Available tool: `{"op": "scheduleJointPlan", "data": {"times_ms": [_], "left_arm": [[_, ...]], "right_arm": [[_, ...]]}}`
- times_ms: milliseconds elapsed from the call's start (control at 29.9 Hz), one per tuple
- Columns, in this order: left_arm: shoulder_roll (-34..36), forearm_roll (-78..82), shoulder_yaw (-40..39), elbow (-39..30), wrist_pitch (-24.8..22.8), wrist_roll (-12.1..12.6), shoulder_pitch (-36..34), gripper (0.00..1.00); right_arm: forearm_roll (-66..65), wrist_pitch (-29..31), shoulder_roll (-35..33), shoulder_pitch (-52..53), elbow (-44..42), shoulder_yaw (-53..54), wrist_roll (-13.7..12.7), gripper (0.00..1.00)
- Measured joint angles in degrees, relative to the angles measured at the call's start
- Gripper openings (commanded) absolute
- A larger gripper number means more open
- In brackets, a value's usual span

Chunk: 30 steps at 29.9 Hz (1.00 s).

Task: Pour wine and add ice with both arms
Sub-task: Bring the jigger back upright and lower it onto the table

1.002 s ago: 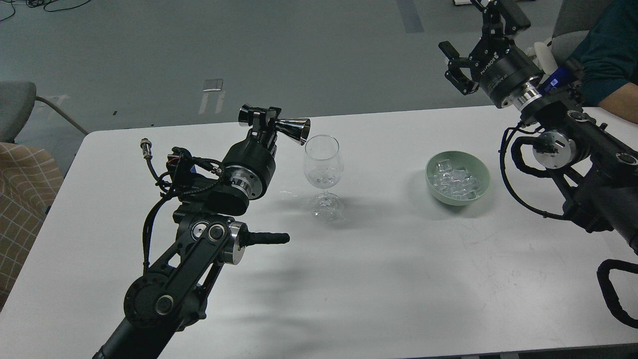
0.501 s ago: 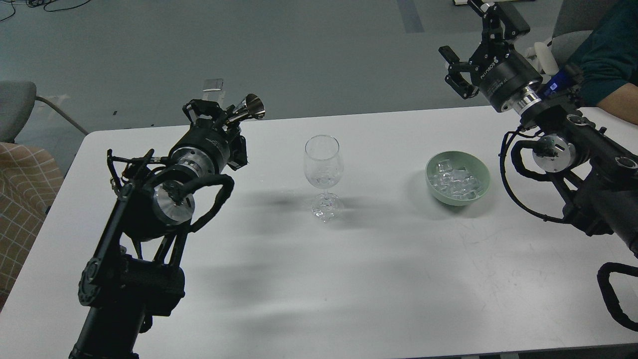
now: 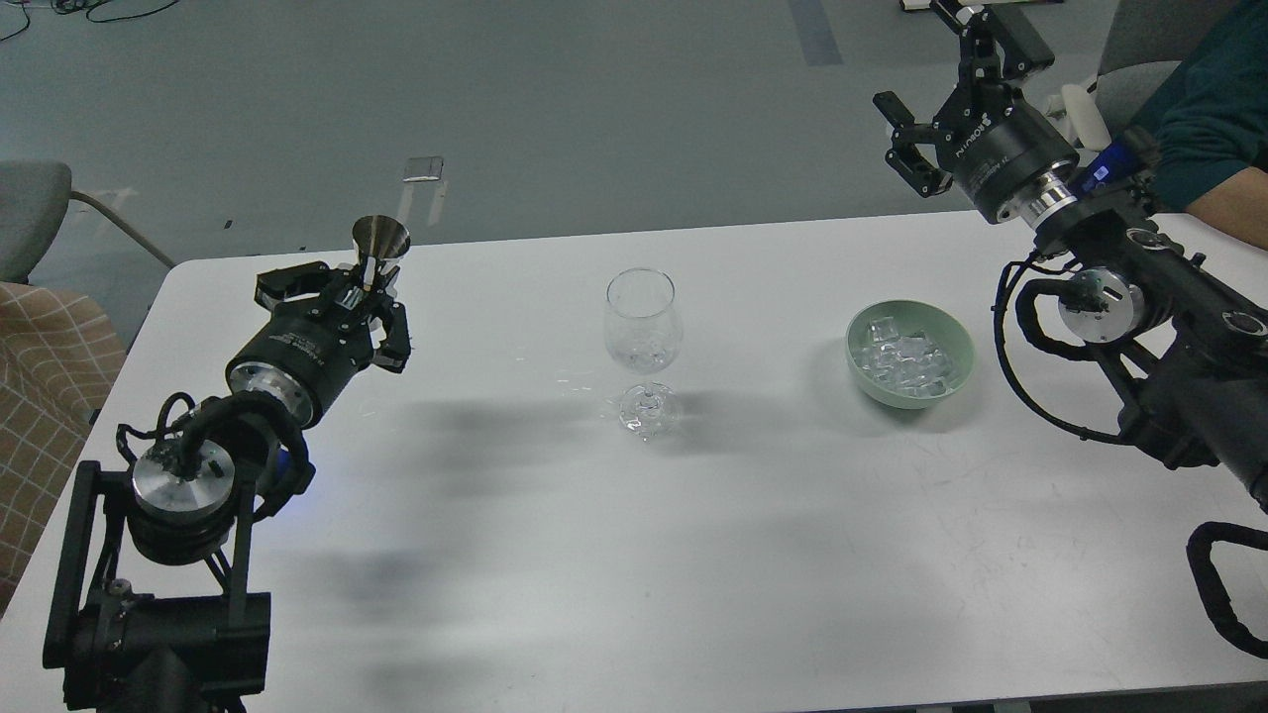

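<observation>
A clear wine glass (image 3: 643, 337) stands upright mid-table with a little clear liquid in its bowl. A pale green bowl (image 3: 961, 349) to its right holds many small clear ice cubes (image 3: 906, 358). My left gripper (image 3: 347, 292) is shut on a shiny metal jigger (image 3: 378, 245), held upright above the table's far left, well left of the glass. My right gripper (image 3: 956, 59) is open and empty, raised high beyond the table's far right edge, above and behind the bowl.
The white table (image 3: 693, 555) carries the glass and bowl. A person's arm in a teal sleeve (image 3: 1204, 119) rests at the far right corner. A chair (image 3: 40, 213) and checked cloth (image 3: 45, 396) stand left of the table.
My left arm swung back left from the glass and turned the jigger from tipped over the glass rim to upright. The right arm barely moved.
</observation>
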Motion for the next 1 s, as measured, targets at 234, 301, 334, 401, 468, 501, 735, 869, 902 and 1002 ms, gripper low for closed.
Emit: {"op": "scheduleJointPlan", "data": {"times_ms": [234, 301, 334, 401, 468, 501, 735, 869, 902, 1002], "left_arm": [[0.0, -0.1, -3.1, 6.4, -4.6, -1.7, 1.6, 0.19], [0.0, -0.2, -3.9, 9.1, -6.3, -2.1, 1.6, 0.21], [0.0, -0.2, -4.2, 10.0, -6.9, -2.2, 1.6, 0.22], [0.0, -0.2, -4.6, 11.8, -8.3, -2.5, 1.7, 0.24], [0.0, -0.2, -4.8, 13.1, -9.0, -2.9, 1.7, 0.25], [0.0, -0.2, -4.8, 13.7, -9.3, -3.1, 1.7, 0.26], [0.0, -1.9, -4.8, 16.2, -9.6, -4.8, 1.5, 0.34], [0.0, -2.2, -4.7, 16.5, -9.6, -5.1, 1.5, 0.36], [0.0, -2.2, -4.7, 16.6, -9.6, -5.1, 1.4, 0.36], [0.0, -2.2, -4.7, 16.8, -9.6, -5.1, 1.3, 0.39]], "right_arm": [[0.0, -0.1, 0.0, 0.1, 0.0, 0.0, 0.0, 1.00], [0.0, -0.2, 0.0, 0.1, 0.0, 0.0, 0.0, 1.00], [0.0, -0.2, 0.0, 0.1, 0.0, 0.0, 0.0, 1.00], [0.0, -0.3, 0.0, 0.0, 0.0, 0.0, 0.0, 1.00], [0.0, -0.3, 0.0, 0.0, 0.0, 0.0, 0.0, 1.00], [0.0, -0.3, 0.0, 0.0, 0.0, 0.0, 0.0, 1.00], [-0.7, -0.3, 0.0, 0.0, 0.0, 0.0, 0.0, 1.00], [-0.8, -0.3, -0.1, 0.0, 0.0, 0.0, 0.0, 1.00], [-0.8, -0.3, -0.1, 0.0, 0.0, 0.0, 0.0, 1.00], [-0.8, -0.4, -0.1, 0.0, -0.1, 0.0, 0.0, 1.00]]}}
